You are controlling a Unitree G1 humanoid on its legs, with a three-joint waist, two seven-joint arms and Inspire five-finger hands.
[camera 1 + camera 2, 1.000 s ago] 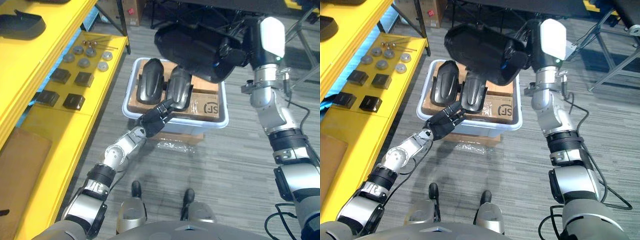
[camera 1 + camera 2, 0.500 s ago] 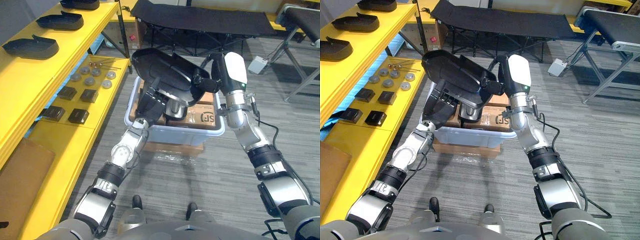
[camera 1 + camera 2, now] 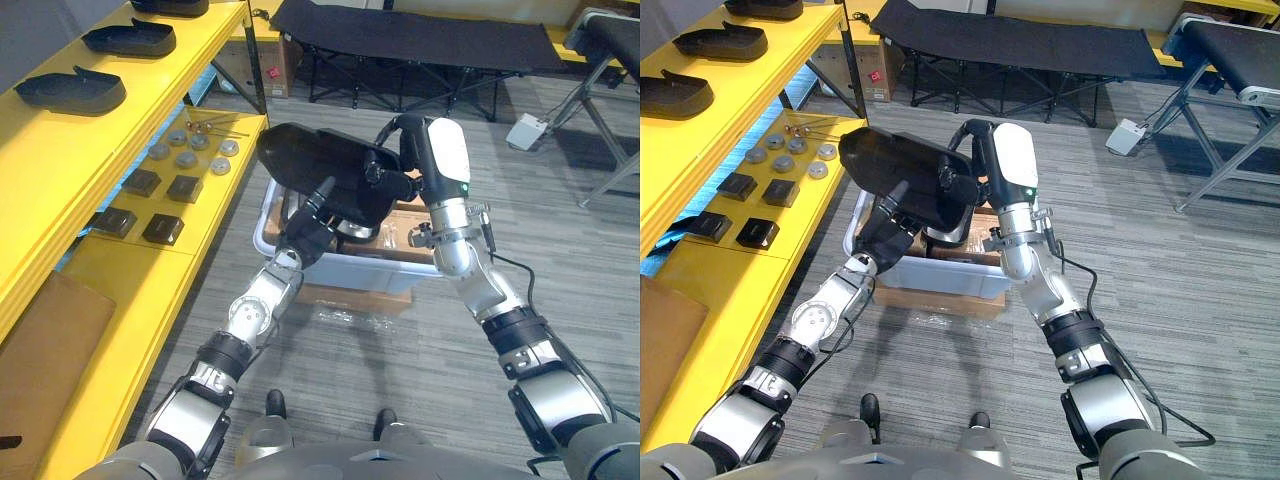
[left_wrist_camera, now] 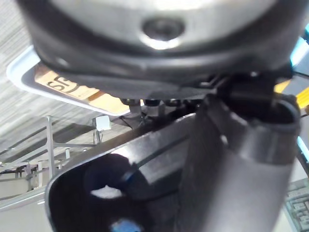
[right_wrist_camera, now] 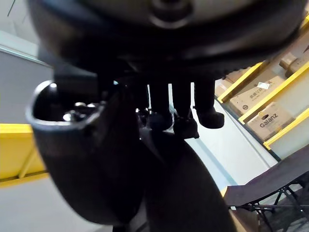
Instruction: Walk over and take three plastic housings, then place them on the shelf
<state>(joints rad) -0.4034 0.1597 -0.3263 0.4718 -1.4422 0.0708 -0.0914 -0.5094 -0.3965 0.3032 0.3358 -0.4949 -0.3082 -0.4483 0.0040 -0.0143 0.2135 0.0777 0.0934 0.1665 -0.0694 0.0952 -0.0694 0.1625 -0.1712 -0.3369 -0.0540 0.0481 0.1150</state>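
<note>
A large black plastic housing (image 3: 320,175) hangs tilted above the white bin (image 3: 335,268), held in my right hand. My right hand (image 3: 388,178) is shut on its right end, fingers (image 5: 186,113) curled over the rim. From below, my left hand (image 3: 303,237) is open around the housing's lower edge, with its thumb (image 4: 241,159) on one face and the fingers behind the rim. The bin also holds two more dark housings (image 3: 352,228) on cardboard boxes (image 3: 410,225). Three more housings (image 3: 70,90) (image 3: 130,38) lie on the yellow shelf's upper level (image 3: 60,150).
The yellow shelf's lower level (image 3: 150,260) carries small black blocks (image 3: 163,229) and grey discs (image 3: 185,158). A brown board (image 3: 40,350) lies at its near end. A black cot (image 3: 420,40) and a metal frame (image 3: 600,90) stand behind the bin on the grey floor.
My right hand brought the housing down and to the left over the bin. My left hand rose from the bin's front to the housing's lower edge. The camera view tilted up.
</note>
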